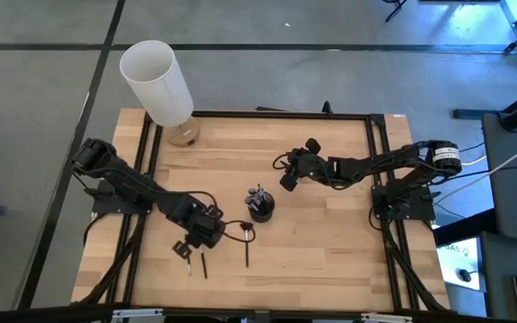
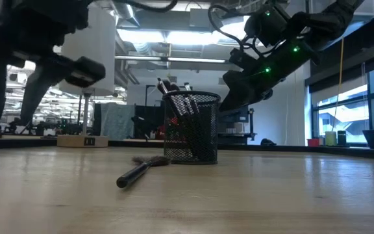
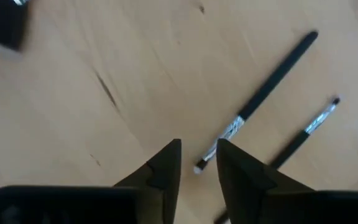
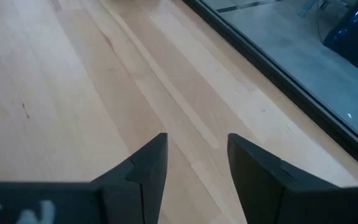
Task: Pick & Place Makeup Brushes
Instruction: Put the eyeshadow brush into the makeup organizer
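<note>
while left gripper (image 3: pixel 197 163) hovers parted, empty over brush (image 3: pixel 260 102) | right gripper (image 4: pixel 196 157) – partly open, holding nothing

Left arm: stretched from the bench's left edge toward its front middle, bent low.
Left pincer (image 3: pixel 197 163): pointing down at the bench, fingers slightly parted, gripping nothing.
Right arm: reaching in from the right, raised.
Right pincer (image 4: pixel 196 160): fingers apart, empty.
</note>
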### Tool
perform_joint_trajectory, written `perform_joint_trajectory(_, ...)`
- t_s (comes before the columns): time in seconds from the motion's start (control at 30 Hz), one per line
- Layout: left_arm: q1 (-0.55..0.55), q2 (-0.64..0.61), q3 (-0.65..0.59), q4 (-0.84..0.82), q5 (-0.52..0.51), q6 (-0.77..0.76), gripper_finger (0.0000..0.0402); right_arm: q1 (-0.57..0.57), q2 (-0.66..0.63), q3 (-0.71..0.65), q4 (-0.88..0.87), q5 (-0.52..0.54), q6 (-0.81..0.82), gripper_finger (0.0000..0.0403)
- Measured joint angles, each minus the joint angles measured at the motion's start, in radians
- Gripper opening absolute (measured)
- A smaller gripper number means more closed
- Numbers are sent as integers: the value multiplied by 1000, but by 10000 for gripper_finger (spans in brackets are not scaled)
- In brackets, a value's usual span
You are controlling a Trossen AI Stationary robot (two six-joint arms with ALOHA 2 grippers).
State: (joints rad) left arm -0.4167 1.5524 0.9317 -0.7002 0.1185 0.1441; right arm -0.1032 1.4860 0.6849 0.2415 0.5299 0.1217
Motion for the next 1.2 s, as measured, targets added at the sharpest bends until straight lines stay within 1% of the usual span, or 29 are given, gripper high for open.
perform_joint_trajectory(0.13,0,0,-43,-2,28,7,122,0,0,0,0,0,3,167)
perform_joint_trajectory(0.3,0,0,-104,25,30,8,145,0,0,0,0,0,9,167)
perform_joint_trajectory(0.47,0,0,-125,55,-19,74,149,0,0,0,0,0,9,167)
perform_joint_trajectory(0.73,-10,13,-125,110,-23,85,124,0,0,0,0,0,9,167)
perform_joint_trajectory(0.9,-40,60,-122,107,-23,85,102,0,0,0,0,-3,9,167)
perform_joint_trajectory(1.07,-62,97,-119,98,-51,103,84,0,0,0,0,-8,9,167)
perform_joint_trajectory(1.2,-63,86,-121,103,-49,105,54,0,0,0,0,-9,16,167)
